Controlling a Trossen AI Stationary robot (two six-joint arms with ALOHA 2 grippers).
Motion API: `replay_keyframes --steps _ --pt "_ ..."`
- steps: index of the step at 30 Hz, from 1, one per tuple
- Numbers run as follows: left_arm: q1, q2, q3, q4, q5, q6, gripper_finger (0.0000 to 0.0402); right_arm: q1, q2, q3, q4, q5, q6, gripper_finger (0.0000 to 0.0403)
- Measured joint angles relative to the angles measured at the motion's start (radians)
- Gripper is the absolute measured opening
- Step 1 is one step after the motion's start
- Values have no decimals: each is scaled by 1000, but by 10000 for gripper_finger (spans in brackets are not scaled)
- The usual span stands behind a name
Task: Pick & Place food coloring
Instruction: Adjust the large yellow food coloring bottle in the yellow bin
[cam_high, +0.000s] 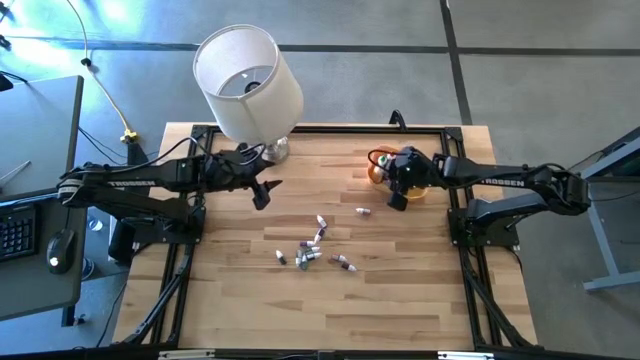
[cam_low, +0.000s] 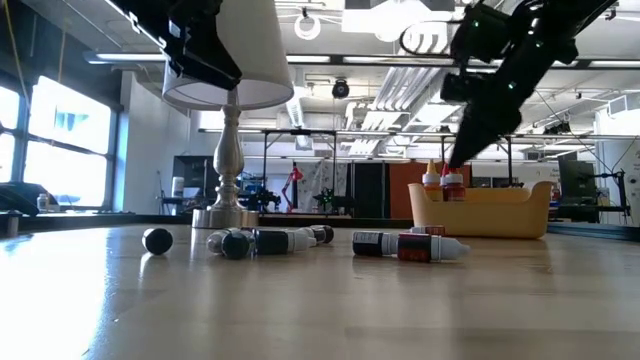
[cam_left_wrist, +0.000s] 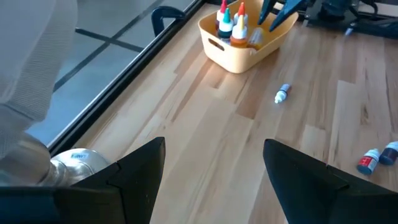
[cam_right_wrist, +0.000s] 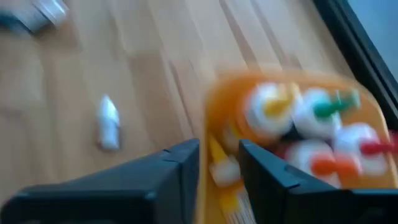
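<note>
While the right arm is reaching in from the right edge of the worktop (cam_high: 400, 310) in the high view, the right gripper (cam_high: 398, 197) is hanging over the near rim of the orange bowl (cam_high: 377, 172), which is sitting toward the far right of the worktop. Most of the loose food coloring bottles (cam_high: 310, 252) are lying in a cluster mid-worktop, with a single whitish bottle (cam_high: 362, 211) lying just beside the bowl. The left arm is waiting near the far left, next to the lamp (cam_high: 248, 82).

From the low view, the right gripper (cam_low: 460, 150) is pointing steeply down at the bowl (cam_low: 480, 212), where bottles are standing upright. Loose bottles (cam_low: 400, 244) are lying on their sides in a row along the worktop.

Through the left wrist view, the left gripper (cam_left_wrist: 214, 168) is holding its fingers wide apart with nothing between them, level above the worktop.

Through the right wrist view, the right gripper (cam_right_wrist: 221, 162) is showing a narrow gap straddling the bowl (cam_right_wrist: 211, 99) rim; a yellow bottle (cam_right_wrist: 219, 163) is sitting in that gap, and it has just been released.

Judged risk: with the fingers this close to the rim, lifting away could snag the bowl or topple the standing bottles; a bottle sticking to a finger could be dragged back out.
</note>
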Motion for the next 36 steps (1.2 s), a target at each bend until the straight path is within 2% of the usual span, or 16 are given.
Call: replay_keyframes --steps 5,9,13,17,23,27,32,36 --pt "0 1 0 21 -1 -1 269 -6 0 0 -160 126 0 155" --pt "0 2 0 71 -1 1 269 -54 19 0 -195 168 9 162" --pt "0 2 0 113 -3 3 269 -113 93 0 -161 128 -45 163" --pt "0 2 0 117 -4 3 269 -163 207 0 -147 16 -115 163" --pt "0 2 0 119 -7 3 269 -181 324 7 -124 15 -263 164" --pt "0 2 0 138 -39 22 269 -204 380 6 -65 -41 -296 164" --pt "0 2 0 139 -46 30 269 -229 410 7 -30 -97 -282 161" --pt "0 3 0 137 -49 30 269 -227 374 0 -34 -98 -258 139"
